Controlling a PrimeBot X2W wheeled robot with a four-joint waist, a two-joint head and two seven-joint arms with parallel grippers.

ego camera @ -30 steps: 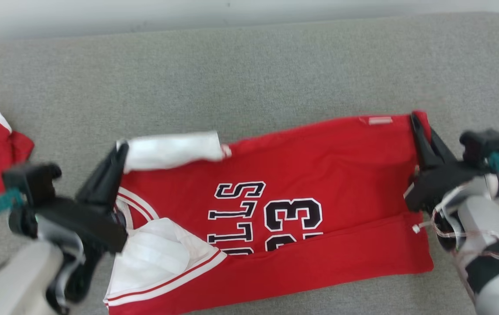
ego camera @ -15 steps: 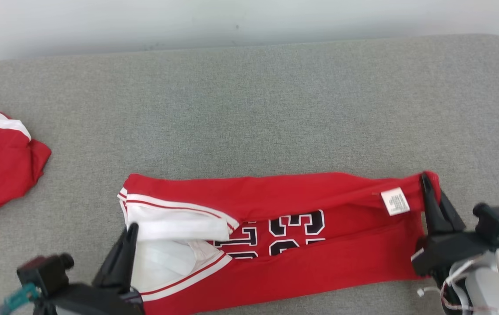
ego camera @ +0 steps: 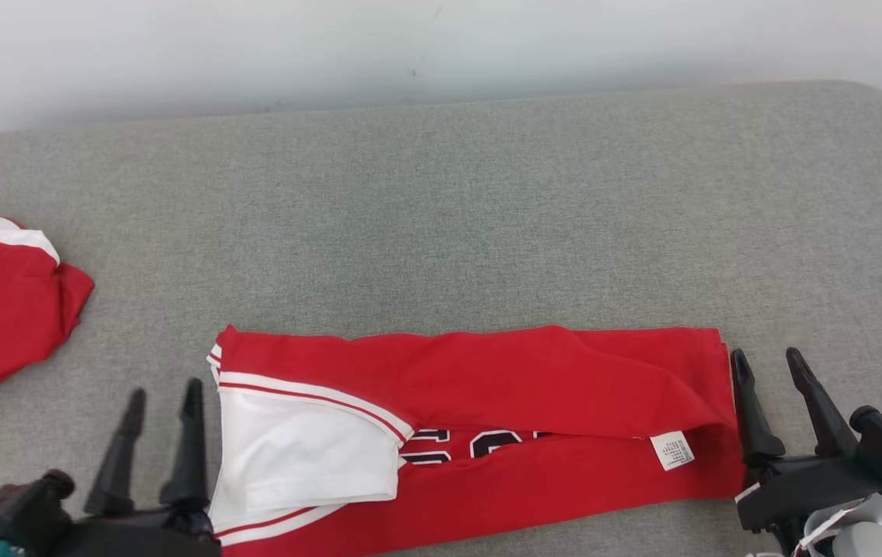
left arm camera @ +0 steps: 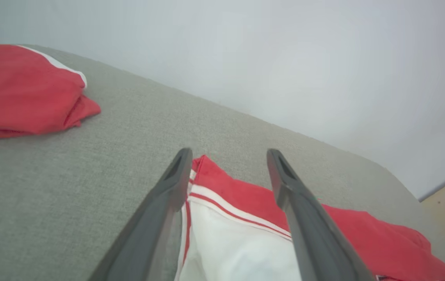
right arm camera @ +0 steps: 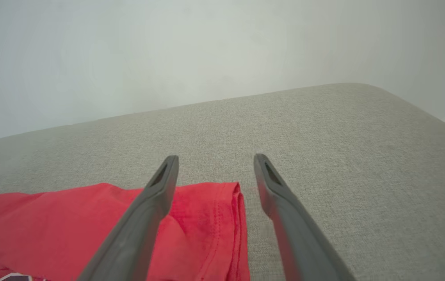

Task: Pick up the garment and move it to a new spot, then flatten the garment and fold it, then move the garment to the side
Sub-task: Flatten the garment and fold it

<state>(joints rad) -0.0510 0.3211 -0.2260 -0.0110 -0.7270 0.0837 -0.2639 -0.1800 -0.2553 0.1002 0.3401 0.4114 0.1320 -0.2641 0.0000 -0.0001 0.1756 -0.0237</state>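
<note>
We see the garment point(ego camera: 487, 387), a red jersey folded into a long band, lying flat on the grey cushion point(ego camera: 441, 216) toward six o'clock in the head view. Our left gripper point(ego camera: 165, 391) sits at seven o'clock beside its white-trimmed end, jaws apart and empty. Our right gripper point(ego camera: 764, 356), at four o'clock, has its jaws apart too, just off the hem and perhaps brushing it. A white tag point(ego camera: 671, 450) shows near that end. A second red cloth point(ego camera: 0, 309) lies well apart at nine o'clock.

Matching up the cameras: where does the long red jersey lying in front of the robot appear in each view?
Head view: jersey low centre.
Left wrist view: jersey bottom centre to right.
Right wrist view: jersey lower left.
Shared landmark: grey cushion beneath it, white wall behind.
</note>
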